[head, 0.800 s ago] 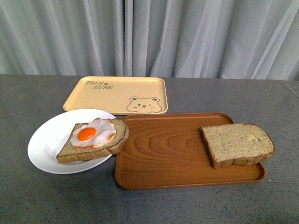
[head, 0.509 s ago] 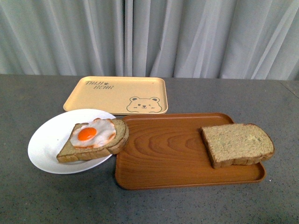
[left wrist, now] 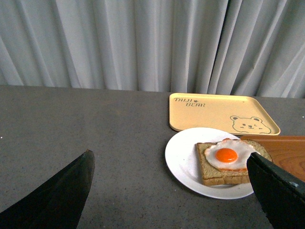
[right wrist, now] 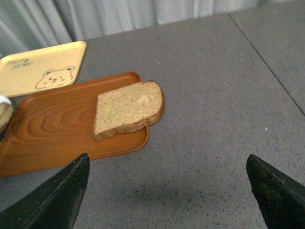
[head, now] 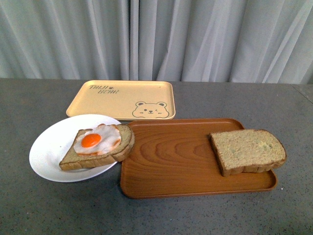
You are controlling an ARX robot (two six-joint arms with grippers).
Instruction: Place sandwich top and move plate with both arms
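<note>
The sandwich top (head: pixel 248 151), a plain brown bread slice, lies at the right end of the brown wood-grain tray (head: pixel 171 161); the right wrist view has this sandwich top (right wrist: pixel 127 109) too. A round white plate (head: pixel 51 147) at the left carries a bread slice with a fried egg (head: pixel 97 142). In the left wrist view that plate (left wrist: pixel 183 155) sits ahead, off to one side. My left gripper (left wrist: pixel 171 160) is open over bare table short of the plate. My right gripper (right wrist: pixel 167 162) is open above bare table, short of the tray. Neither arm shows in the front view.
A yellow bear-printed tray (head: pixel 122 99) lies behind the plate and the wooden tray. Grey curtains (head: pixel 156 39) close off the back of the grey table (head: pixel 44 210). A seam (right wrist: pixel 267 62) runs across the tabletop in the right wrist view.
</note>
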